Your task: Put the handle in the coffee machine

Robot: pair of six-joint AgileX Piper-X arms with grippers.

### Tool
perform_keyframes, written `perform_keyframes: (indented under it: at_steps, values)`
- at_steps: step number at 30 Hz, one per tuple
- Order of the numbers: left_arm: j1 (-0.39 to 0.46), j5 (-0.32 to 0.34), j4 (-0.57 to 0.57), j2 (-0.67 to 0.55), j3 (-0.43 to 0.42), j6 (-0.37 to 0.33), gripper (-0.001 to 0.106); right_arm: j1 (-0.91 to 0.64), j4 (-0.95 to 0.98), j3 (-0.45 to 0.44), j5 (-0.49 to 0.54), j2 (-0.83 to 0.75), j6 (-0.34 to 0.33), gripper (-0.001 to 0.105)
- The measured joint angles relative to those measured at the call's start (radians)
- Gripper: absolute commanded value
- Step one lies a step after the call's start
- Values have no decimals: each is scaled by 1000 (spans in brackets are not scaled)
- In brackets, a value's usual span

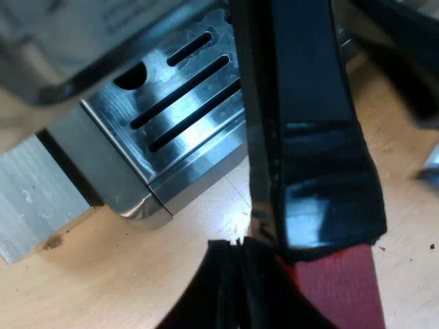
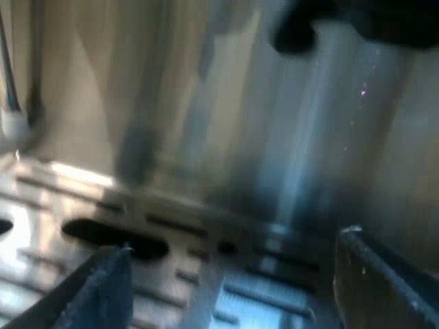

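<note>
- Left wrist view: the left pincer (image 1: 274,267) is shut, empty, beside the dark handle (image 1: 309,103), whose red end (image 1: 343,288) lies nearest the pincer. Just beyond it, the slotted drip tray (image 1: 185,89) ends in a rounded corner edge, with bare wooden counter (image 1: 103,274) alongside.
- Right wrist view: the right pincer (image 2: 233,288) is released, fingers wide apart above the drip tray, with open room ahead up to the espresso machine (image 2: 274,137) and its steel front.

Pale wooden worktop (image 1: 137,274), lit bright, dotted with a few dark specks. Resting on it, a dull grey metal block (image 1: 34,199), scratched and flat-faced. Just beside the block's corner, a small brown crumb (image 1: 51,242). Well apart, a glint of something shiny (image 1: 429,164), too cut off to name.
</note>
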Motion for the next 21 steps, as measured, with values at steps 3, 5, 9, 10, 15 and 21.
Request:
perform_keyframes:
  at_steps: [3,5,9,10,15,21]
  values:
    - [0,0,0,0,0,-1,0,0,33,70,-50,-88,1,64]
    - [0,0,0,0,0,-7,0,0,53,99,-76,-150,1,64]
    - [-3,1,0,0,0,-30,0,14,202,127,-132,-324,6,64]
    - [-3,3,0,0,0,-36,0,18,255,127,-158,-372,10,64]
    - [-6,7,-5,0,2,-57,0,31,445,127,-212,-541,70,64]
    - [-42,-45,-8,0,5,-104,0,31,667,127,-267,-722,99,64]
